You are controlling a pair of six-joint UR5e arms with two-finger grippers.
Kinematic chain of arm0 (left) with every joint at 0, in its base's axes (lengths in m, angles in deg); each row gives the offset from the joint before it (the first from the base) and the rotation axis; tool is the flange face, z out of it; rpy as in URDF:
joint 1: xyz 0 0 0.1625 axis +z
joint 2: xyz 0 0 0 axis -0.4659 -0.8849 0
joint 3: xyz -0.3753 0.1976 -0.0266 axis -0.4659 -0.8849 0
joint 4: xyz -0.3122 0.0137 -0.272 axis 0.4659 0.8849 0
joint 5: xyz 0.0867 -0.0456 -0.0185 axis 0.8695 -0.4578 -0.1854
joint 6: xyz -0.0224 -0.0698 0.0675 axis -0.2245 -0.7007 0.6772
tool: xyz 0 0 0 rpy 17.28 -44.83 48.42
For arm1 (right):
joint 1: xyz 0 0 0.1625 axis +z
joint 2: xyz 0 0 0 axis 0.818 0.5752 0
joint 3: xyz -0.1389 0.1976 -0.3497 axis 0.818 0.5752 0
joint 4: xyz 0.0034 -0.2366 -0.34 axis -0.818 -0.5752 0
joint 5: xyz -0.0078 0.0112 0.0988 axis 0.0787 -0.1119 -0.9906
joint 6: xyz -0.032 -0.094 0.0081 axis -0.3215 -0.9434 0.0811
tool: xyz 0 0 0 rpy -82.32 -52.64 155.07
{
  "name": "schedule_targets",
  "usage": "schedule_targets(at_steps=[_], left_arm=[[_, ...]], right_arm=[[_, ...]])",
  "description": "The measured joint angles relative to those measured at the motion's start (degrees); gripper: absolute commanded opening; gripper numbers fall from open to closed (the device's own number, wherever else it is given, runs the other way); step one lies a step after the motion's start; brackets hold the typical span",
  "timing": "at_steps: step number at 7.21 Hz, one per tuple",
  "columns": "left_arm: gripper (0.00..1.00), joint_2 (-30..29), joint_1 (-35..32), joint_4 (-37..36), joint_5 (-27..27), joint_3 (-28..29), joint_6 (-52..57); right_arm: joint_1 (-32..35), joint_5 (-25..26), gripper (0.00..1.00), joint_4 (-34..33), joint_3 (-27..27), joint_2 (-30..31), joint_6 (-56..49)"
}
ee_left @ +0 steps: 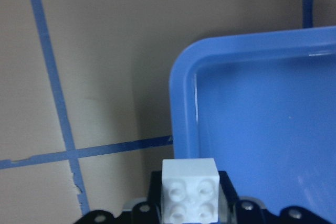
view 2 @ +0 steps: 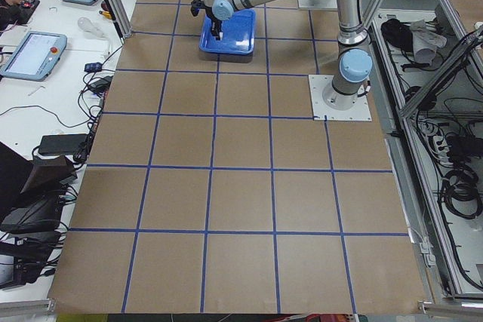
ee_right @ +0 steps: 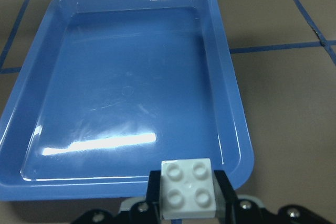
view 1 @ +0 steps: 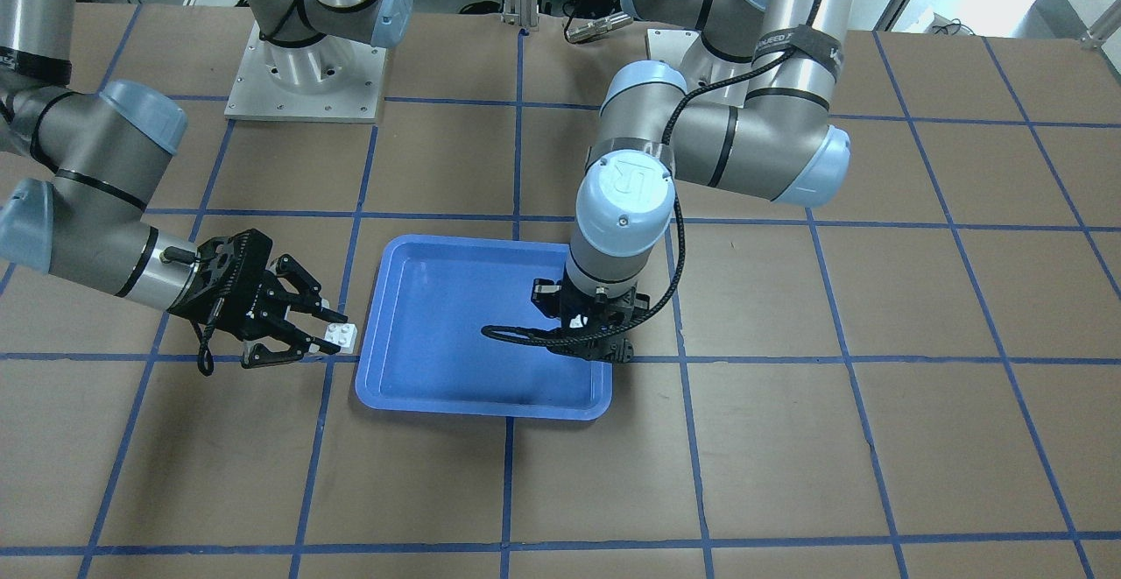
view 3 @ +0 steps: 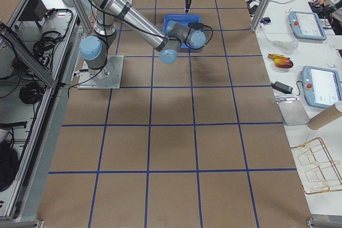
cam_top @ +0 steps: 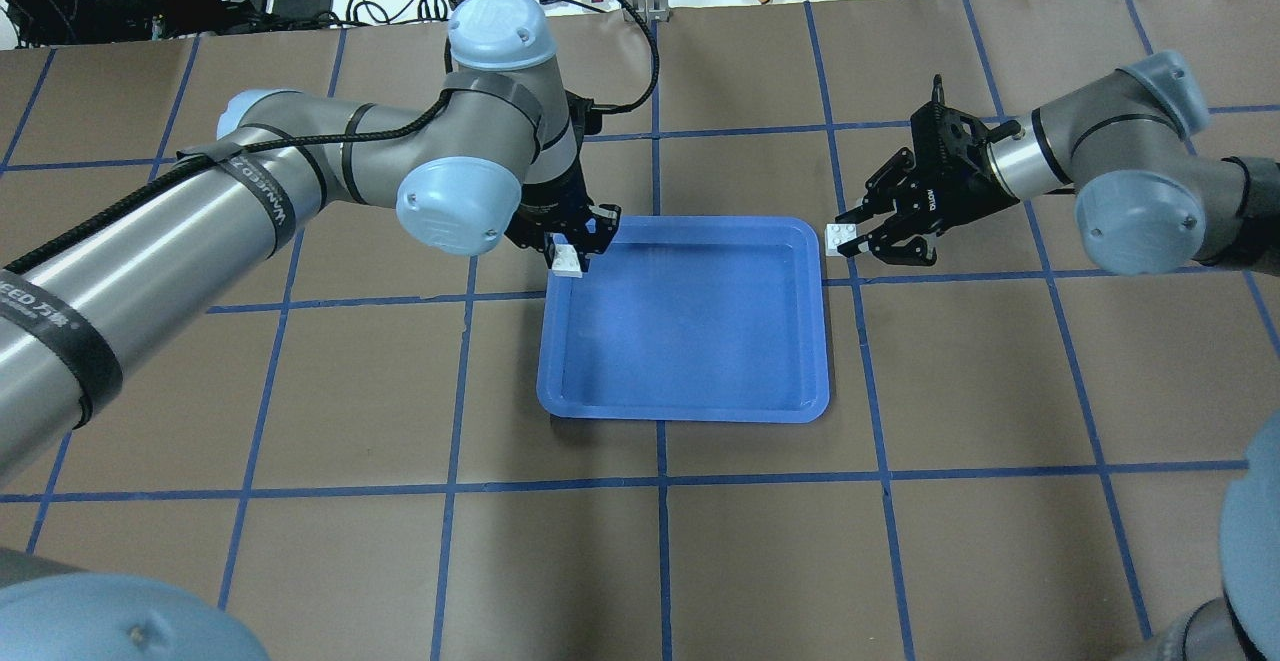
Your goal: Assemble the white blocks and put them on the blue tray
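White plastic, four studs showing: first white block (ee_left: 190, 190) pinched by its side walls in the closed left gripper (cam_top: 572, 251), at the far corner of the blue tray (cam_top: 690, 341) on the robot's left, about over the rim. Seemingly lifted, to judge from the wrist view, with tray and table lying well below. Second white block (ee_right: 188, 187) likewise clamped in the right gripper (cam_top: 856, 237), jaws closed on two opposite walls, studs up, just outside the tray's rim at the far right-hand corner. Whether quite clear of the table, hard to tell.

Gripped by the sides in both cases, probably to leave studs and underside free for mating. Held at opposite ends of the tray, well apart, not yet joined. Left gripper pointing steeply down, right one low and slanting down. No block in the tray.

Tray flat on the brown table (cam_top: 660, 541), square to the blue tape grid (cam_top: 455, 391), between the two arms, presumably within easy reach of either. Next, by judgement: bring the two together, studs of one lined up under the hollow of the other, press, set down in the tray. Risk: slight misalignment, or a slip from so narrow a pinch.
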Motion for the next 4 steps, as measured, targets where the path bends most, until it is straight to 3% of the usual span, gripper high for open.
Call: schedule_targets(at_steps=[4], left_arm=[[0.0,-3.1,-6.7,-1.9,-1.1,-0.1,-5.5]], right_arm=[[1.2,-0.1,0.07,-0.6,-0.3,-0.4,0.2]])
